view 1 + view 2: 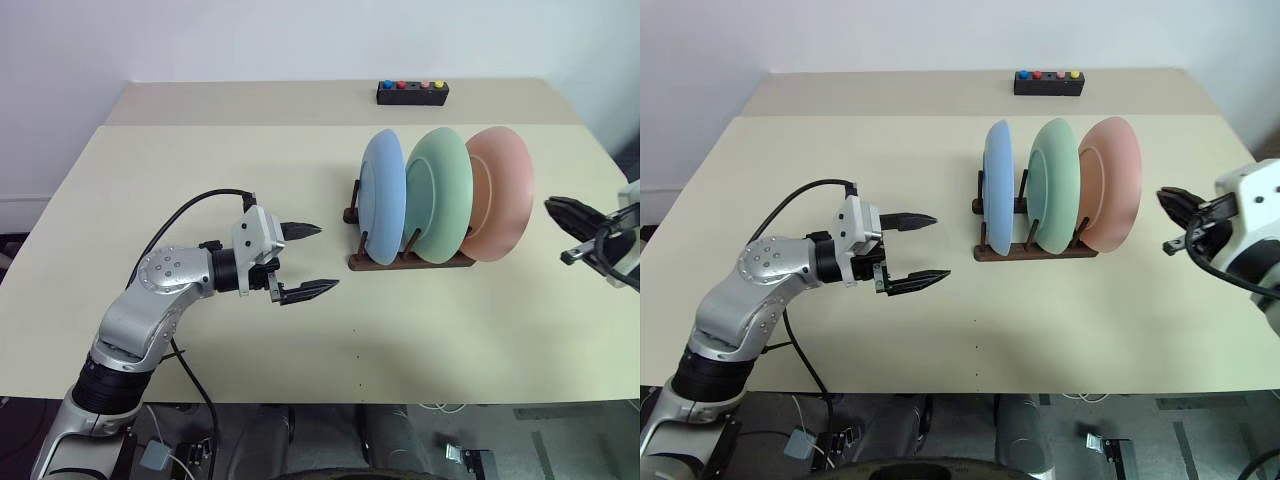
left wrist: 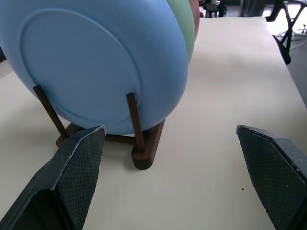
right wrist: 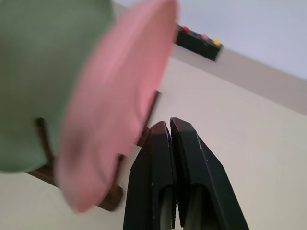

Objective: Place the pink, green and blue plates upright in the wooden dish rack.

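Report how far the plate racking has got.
Done: the blue plate, green plate and pink plate all stand upright in the wooden dish rack. In hand: nothing; the left claw is open and empty, the right claw shut and empty. Left: apparently nothing.

Much of the wooden dish rack is concealed by the three standing plates — only its front rail and a few pegs are exposed. The green plate is partly overlapped by the blue plate, and the pink plate by the green one. The right gripper is cut off at the picture's edge in the left eye view. In the right wrist view the pink plate is blurred, so its seating between pegs cannot be judged.
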Available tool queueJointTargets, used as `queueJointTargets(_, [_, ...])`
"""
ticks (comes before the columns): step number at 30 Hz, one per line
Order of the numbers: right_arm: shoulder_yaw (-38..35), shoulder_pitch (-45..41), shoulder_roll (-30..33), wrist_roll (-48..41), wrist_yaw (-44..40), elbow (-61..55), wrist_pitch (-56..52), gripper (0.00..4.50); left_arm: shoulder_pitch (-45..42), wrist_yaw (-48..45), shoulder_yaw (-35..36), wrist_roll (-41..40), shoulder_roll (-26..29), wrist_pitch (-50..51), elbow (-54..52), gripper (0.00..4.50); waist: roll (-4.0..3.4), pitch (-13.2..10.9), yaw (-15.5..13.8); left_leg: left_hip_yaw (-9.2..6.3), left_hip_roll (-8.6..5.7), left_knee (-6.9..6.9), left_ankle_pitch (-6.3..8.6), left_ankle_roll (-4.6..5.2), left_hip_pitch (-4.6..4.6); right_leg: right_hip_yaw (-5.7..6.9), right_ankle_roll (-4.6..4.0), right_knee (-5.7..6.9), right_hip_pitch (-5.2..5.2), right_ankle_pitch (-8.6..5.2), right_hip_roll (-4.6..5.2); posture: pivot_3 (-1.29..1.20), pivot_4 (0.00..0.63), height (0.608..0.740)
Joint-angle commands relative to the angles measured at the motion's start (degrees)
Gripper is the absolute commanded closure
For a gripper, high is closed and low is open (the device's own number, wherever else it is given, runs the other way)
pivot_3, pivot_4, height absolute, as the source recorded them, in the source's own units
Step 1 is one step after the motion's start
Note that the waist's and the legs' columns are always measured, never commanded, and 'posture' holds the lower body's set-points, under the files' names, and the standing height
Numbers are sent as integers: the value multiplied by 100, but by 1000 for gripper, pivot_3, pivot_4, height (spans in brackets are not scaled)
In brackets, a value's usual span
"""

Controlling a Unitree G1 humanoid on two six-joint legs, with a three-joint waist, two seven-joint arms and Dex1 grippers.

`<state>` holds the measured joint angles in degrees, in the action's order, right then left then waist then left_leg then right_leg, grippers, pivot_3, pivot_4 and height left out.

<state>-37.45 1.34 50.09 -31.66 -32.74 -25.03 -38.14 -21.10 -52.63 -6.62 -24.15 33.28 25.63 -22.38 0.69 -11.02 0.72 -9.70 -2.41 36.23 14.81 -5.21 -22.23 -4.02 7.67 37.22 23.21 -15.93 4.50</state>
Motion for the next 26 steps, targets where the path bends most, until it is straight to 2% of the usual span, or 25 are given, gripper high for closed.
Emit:
queueJointTargets(1, [-632, 248, 172, 167, -300, 166, 259, 4412, -126, 148, 256, 208, 81, -273, 318, 0, 0, 0, -2, 0, 0, 0, 0, 0, 0, 0, 0, 0, 0, 0, 0, 0, 150, 740])
queueJointTargets(4, [-869, 564, 188, 192, -693, 403, 413, 4412, -208, 245, 322, 315, 103, -330, 592, 0, 0, 0, 3, 0, 0, 1, 0, 0, 1, 0, 0, 0, -2, 0, -1, 0, 150, 740])
queueJointTargets(8, [-1088, 1171, 7, -71, -1409, 320, 583, 4412, -44, 123, 424, 560, 393, -668, 1018, 0, -1, 0, 31, 1, 0, -7, 1, 1, 9, 0, 0, -1, -5, 0, -1, 0, 150, 740])
queueJointTargets(12, [-1055, 1525, -254, -312, -1852, 390, 724, 4412, 192, 37, 604, 675, 637, -953, 1434, 0, 0, 0, 41, 4, 1, -7, 1, 2, 16, -2, 0, -1, -11, 0, -1, 0, 150, 740])
queueJointTargets(18, [-581, 1811, -804, -214, -2034, 680, 1112, 4412, 613, 164, 996, 666, 646, -1209, 1898, 0, 0, 0, 20, 3, 2, -4, 1, 2, 22, -1, 0, -4, -20, -1, 0, 0, 150, 740])
queueJointTargets(26, [-232, 1641, -759, -57, -2133, 1369, 1496, 4412, 1111, 343, 1118, 719, 599, -1262, 1740, 0, 0, 1, 16, 3, 2, -9, 1, 2, 44, -2, -1, -4, -36, -1, 1, 0, 150, 740])
